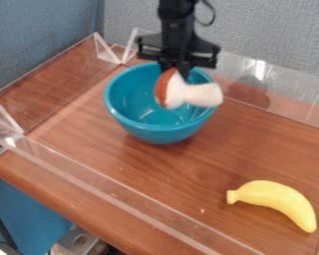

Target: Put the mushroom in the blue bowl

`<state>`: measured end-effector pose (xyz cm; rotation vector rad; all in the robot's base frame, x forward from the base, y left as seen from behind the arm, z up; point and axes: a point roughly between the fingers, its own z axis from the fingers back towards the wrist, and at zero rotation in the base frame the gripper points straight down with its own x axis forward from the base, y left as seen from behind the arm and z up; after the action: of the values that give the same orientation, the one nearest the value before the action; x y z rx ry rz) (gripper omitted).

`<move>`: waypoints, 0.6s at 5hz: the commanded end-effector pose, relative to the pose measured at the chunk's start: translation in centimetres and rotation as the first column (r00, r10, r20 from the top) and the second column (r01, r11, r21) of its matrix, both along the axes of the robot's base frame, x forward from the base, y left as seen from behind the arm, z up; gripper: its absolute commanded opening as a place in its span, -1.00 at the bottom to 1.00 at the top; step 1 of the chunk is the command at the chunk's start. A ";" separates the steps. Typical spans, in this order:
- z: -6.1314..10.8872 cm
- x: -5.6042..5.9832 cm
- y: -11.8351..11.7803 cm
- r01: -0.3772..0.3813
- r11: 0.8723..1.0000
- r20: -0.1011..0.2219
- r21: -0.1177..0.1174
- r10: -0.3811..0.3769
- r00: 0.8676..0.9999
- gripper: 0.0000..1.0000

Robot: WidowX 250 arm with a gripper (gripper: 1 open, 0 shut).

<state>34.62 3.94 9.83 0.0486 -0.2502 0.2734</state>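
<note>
Teal-blue and glossy, the blue bowl (162, 103) stands on the brown wooden surface (136, 174) towards its far edge, a little left of the middle. No brand, label or writing can be read on anything in view.

A black robot arm comes down from the top of the picture, and its hand (177, 70) is clenched on the mushroom (185, 90). The mushroom hangs directly beneath the hand, tilted on its side: the red-orange cap faces left and the pale cream stem sticks out to the right. It sits over the bowl's right half, just at or above the far-right part of the rim; whether it touches the bowl cannot be told, as the toy is slightly blurred.

Low clear acrylic walls (43, 80) run along the edges of the surface, with small triangular braces at the far-left corner and on the left edge. A yellow banana (274, 204) lies near the front-right corner, well apart from the bowl and the hand. Behind the surface is a grey-blue fabric backdrop (43, 30)
</note>
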 end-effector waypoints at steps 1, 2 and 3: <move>-1.4 0.5 1.5 0.016 0.999 0.009 0.030 -0.016 1.000 -1.00; -3.5 1.0 2.5 0.016 0.999 -0.016 0.037 -0.015 1.000 -1.00; -4.5 1.1 3.1 0.015 0.999 -0.026 0.038 -0.014 1.000 1.00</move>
<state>35.03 6.34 3.61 0.0828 -0.1748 0.2459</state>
